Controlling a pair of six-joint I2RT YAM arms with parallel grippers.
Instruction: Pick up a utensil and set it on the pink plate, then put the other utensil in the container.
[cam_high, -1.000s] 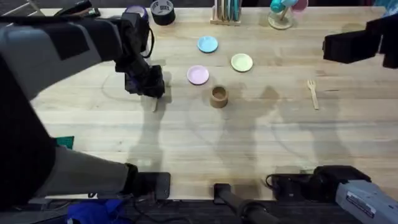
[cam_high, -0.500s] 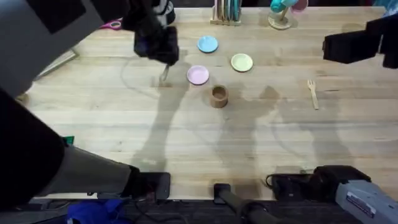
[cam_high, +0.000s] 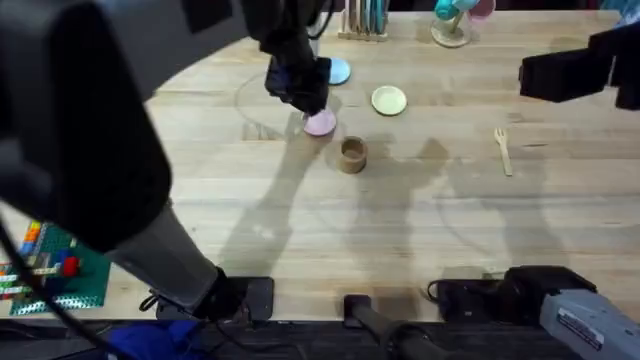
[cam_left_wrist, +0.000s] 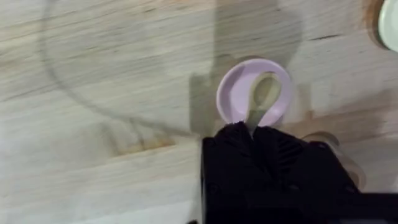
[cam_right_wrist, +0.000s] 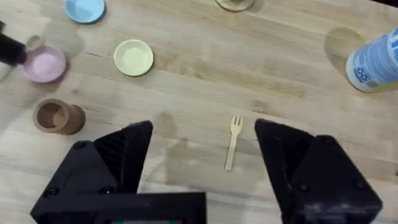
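Right gripper hovering wide open above the fork, nothing between the fingers, unmoved over the last second. Fork lying flat on the table at the right, tines pointing far, well apart from the other task things and not yet touched.

Farther in and near the centre, brown container upright and seemingly empty, just near-right of the pink plate.

Left gripper clamped on the spoon by its handle, now hanging over the pink plate after travelling right and far from the bare table on the left, where it was a second ago. Spoon bowl over the plate's middle in the left wrist view; touching or just above, cannot tell. Yellow plate and blue plate beyond, unused.

Judged from this: first step nearly done, lacking only release; fork-to-container step not begun.
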